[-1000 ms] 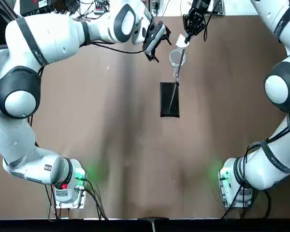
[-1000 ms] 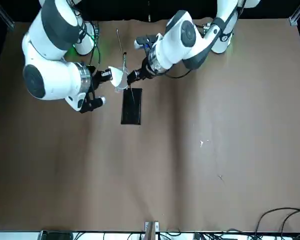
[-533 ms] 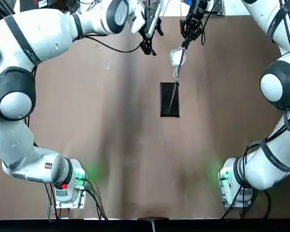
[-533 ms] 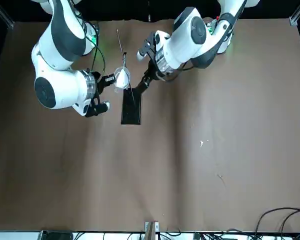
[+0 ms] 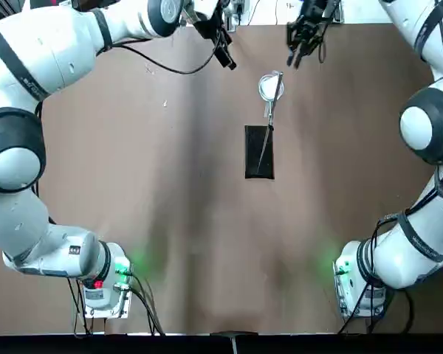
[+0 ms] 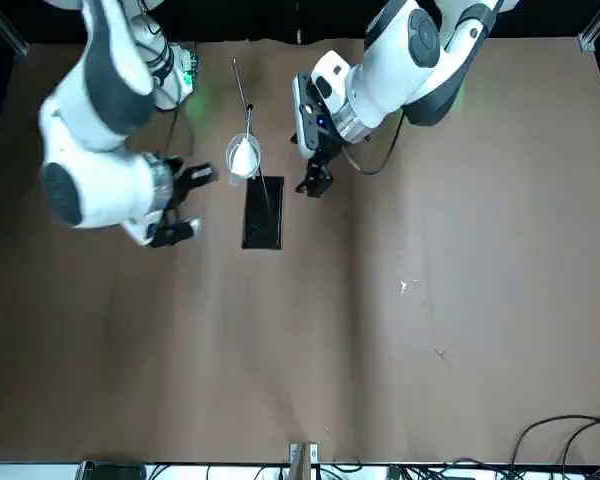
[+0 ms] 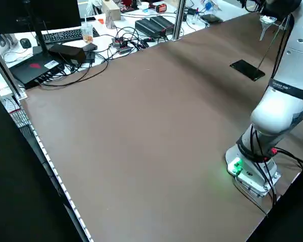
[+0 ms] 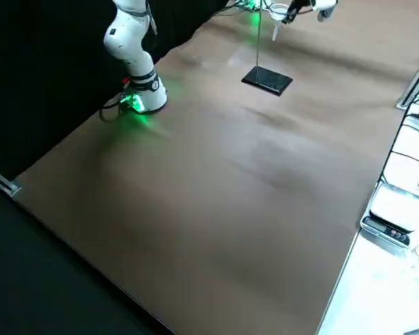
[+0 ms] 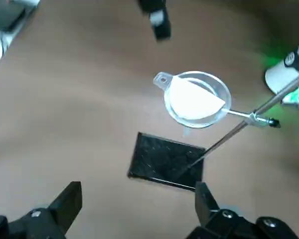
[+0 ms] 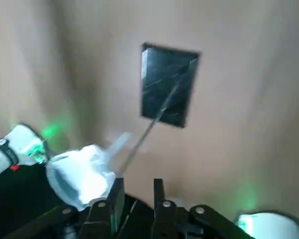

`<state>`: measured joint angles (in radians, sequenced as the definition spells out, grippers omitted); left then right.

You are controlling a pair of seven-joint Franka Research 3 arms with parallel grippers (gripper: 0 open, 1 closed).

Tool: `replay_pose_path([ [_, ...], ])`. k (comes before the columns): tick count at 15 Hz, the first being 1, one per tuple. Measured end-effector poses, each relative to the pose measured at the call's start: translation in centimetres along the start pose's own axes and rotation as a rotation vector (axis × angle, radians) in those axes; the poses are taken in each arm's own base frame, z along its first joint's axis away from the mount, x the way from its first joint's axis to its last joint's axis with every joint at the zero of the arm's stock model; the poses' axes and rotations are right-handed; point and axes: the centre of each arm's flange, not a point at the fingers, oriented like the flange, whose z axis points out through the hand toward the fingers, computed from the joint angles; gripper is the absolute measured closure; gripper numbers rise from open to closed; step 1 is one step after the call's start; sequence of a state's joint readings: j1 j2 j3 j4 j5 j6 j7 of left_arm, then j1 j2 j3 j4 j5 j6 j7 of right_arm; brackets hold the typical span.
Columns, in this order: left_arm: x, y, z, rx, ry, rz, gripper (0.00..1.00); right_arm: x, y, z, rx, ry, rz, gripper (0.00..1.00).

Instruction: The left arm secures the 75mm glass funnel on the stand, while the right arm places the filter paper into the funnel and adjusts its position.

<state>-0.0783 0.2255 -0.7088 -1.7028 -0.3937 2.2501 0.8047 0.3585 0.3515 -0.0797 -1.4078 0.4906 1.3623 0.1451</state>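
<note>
Paper, a white folded filter cone (image 9: 193,97), is sitting inside the clear glass funnel (image 9: 212,84) in the black-based wire-ring stand (image 5: 259,151). Left gripper (image 5: 225,53), at ten o'clock of the ring, jaws spread and empty; right gripper (image 5: 301,43), at one o'clock, jaws nearly closed, gripping nothing.

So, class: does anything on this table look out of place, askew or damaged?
Nothing stands out. The filter paper sits inside the glass funnel, which rests in the ring of the stand. The stand's base lies flat on the table. Both grippers, left and right, are clear of it.
</note>
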Motion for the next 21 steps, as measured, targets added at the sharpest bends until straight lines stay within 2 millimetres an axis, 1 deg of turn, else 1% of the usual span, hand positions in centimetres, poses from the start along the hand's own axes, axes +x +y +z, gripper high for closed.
replay_pose_path([
  [1,-0.3,0.0,-0.4,0.001,-0.024,-0.073,0.00,0.4,2.8,-1.3,-0.005,0.021,0.004,0.69],
  [3,-1.0,-0.2,-0.8,0.029,-0.089,-0.192,0.00,0.7,9.1,-4.1,-0.027,0.067,0.019,0.71],
  [4,-1.4,-0.4,-0.9,0.039,-0.116,-0.253,0.00,0.6,11.9,-5.3,-0.036,0.084,0.024,0.73],
  [5,-1.8,-0.6,-1.0,0.041,-0.137,-0.314,0.00,0.4,14.3,-6.2,-0.042,0.097,0.033,0.74],
  [6,-2.2,-0.8,-1.1,0.042,-0.156,-0.370,0.00,0.1,16.2,-7.0,-0.051,0.109,0.048,0.74],
  [7,-2.7,-1.1,-1.2,0.048,-0.176,-0.417,0.00,-0.2,17.7,-7.7,-0.072,0.118,0.064,0.73],
  [8,-3.1,-1.3,-1.3,0.061,-0.199,-0.454,0.00,-0.7,18.7,-8.4,-0.115,0.126,0.080,0.73],
  [9,-3.5,-1.5,-1.5,0.076,-0.220,-0.488,0.00,-1.2,19.1,-9.2,-0.166,0.136,0.091,0.70],
  [10,-3.9,-1.8,-1.8,0.089,-0.242,-0.517,0.00,-1.9,18.9,-10.1,-0.200,0.155,0.092,0.70],
  [11,-4.9,-2.1,-2.2,0.113,-0.303,-0.567,0.00,-3.7,18.1,-12.0,-0.222,0.198,0.083,0.68],
  [13,-6.2,-2.8,-2.9,0.142,-0.368,-0.622,0.00,-5.7,17.3,-13.6,-0.233,0.239,0.077,0.59],
  [14,-6.9,-3.3,-3.4,0.155,-0.404,-0.641,0.00,-6.5,17.2,-14.1,-0.239,0.270,0.075,0.58],
  [16,-8.5,-4.6,-5.0,0.182,-0.461,-0.687,0.00,-7.9,17.5,-14.4,-0.271,0.340,0.077,0.56],
  [19,-10.7,-6.4,-8.2,0.242,-0.505,-0.804,0.00,-9.2,17.8,-13.4,-0.292,0.362,0.076,0.49],
  [21,-12.3,-7.1,-11.0,0.320,-0.537,-0.902,0.00,-9.5,17.5,-13.3,-0.311,0.368,0.071,0.35],
])
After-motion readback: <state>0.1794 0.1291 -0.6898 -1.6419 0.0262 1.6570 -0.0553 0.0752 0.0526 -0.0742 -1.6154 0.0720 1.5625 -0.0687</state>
